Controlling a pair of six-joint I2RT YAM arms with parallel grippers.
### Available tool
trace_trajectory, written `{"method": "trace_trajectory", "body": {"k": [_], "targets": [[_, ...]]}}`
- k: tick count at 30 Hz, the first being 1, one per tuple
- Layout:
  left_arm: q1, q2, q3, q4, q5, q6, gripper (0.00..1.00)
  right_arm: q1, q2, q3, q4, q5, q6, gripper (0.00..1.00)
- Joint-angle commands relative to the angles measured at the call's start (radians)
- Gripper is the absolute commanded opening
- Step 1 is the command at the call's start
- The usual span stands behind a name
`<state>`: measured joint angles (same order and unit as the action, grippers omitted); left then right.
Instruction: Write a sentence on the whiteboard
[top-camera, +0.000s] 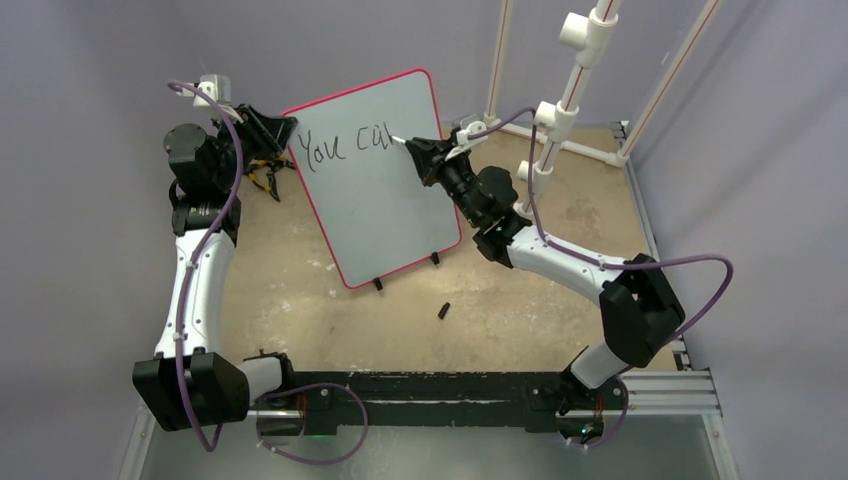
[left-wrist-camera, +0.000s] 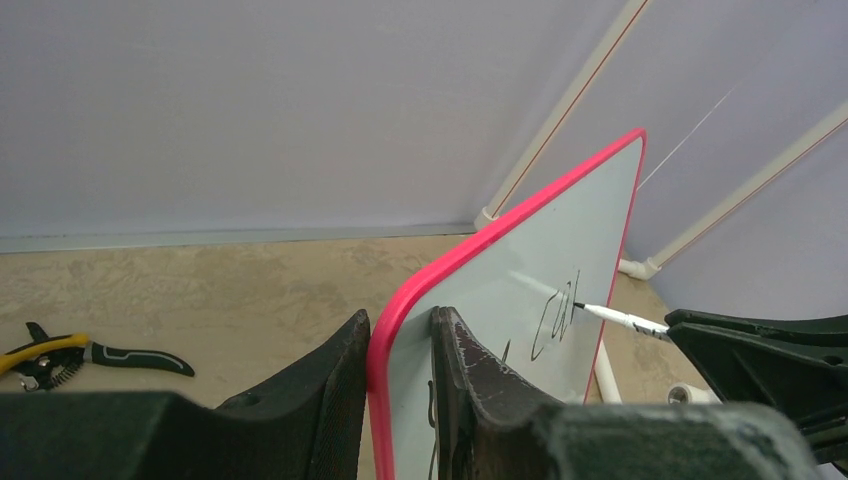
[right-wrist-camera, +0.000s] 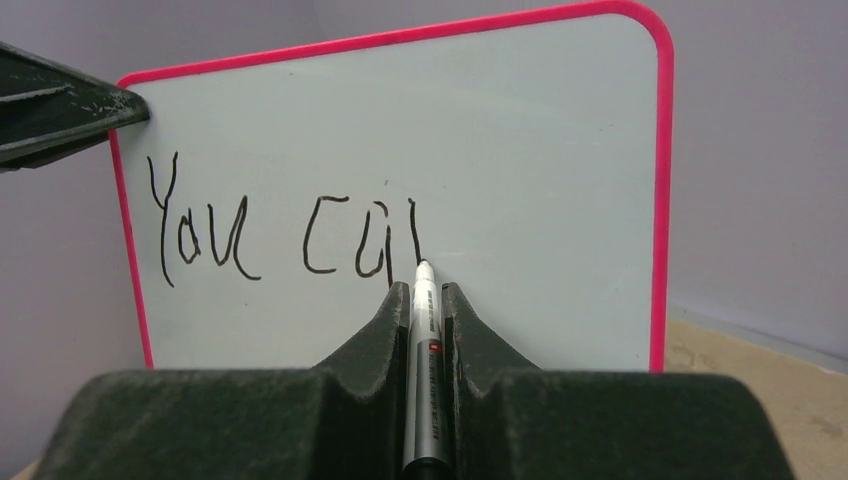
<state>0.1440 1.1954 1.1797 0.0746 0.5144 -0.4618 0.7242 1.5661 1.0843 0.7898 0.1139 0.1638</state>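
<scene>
Whiteboard (top-camera: 385, 212): stands propped at a tilt on small black feet, on the table (top-camera: 300, 290), slightly left of centre.
Sentence (right-wrist-camera: 290, 235): black strokes along the top of the board, reading "You ca" plus one upright stroke; unfinished.
Handling (judged): thin, stiff and light with a slick face. Pen pressure would likely tip or skid it, and wet ink would smear.
Hold point (judged): the pink rim at a corner, clear of the lettering.
Left gripper (left-wrist-camera: 400, 335): fingers closed on the board's upper-left corner, one on each face.
Marker (right-wrist-camera: 424, 330): slim, smooth barrel, with its tip on the board at the foot of the last stroke.
Right gripper (right-wrist-camera: 422, 292): clamped on the marker barrel, close behind the tip.
Pliers (left-wrist-camera: 70, 355): on the table behind the board, apart from it.
Small black piece (top-camera: 443, 310): near the board's feet, possibly the cap.
</scene>
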Motion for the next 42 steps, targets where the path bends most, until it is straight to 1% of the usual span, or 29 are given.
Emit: {"method": "trace_trajectory", "body": {"k": [1,13,17,28,42], "targets": [[0.006,0.003,-0.008,0.032,0.013,-0.011,0.26,-0.005,0.017,0.070,0.055,0.009,-0.012,0.00],[0.009,0.005,-0.011,0.039,0.022,-0.012,0.25,-0.006,0.046,0.112,0.037,0.002,-0.020,0.00],[0.011,0.004,-0.010,0.039,0.023,-0.012,0.25,-0.005,0.048,0.117,0.032,0.021,-0.020,0.00],[0.011,0.004,-0.011,0.039,0.022,-0.014,0.25,-0.006,0.019,0.088,0.040,0.090,-0.021,0.00],[0.010,0.004,-0.012,0.039,0.019,-0.014,0.25,-0.012,-0.009,0.033,0.037,0.111,-0.030,0.00]]}}
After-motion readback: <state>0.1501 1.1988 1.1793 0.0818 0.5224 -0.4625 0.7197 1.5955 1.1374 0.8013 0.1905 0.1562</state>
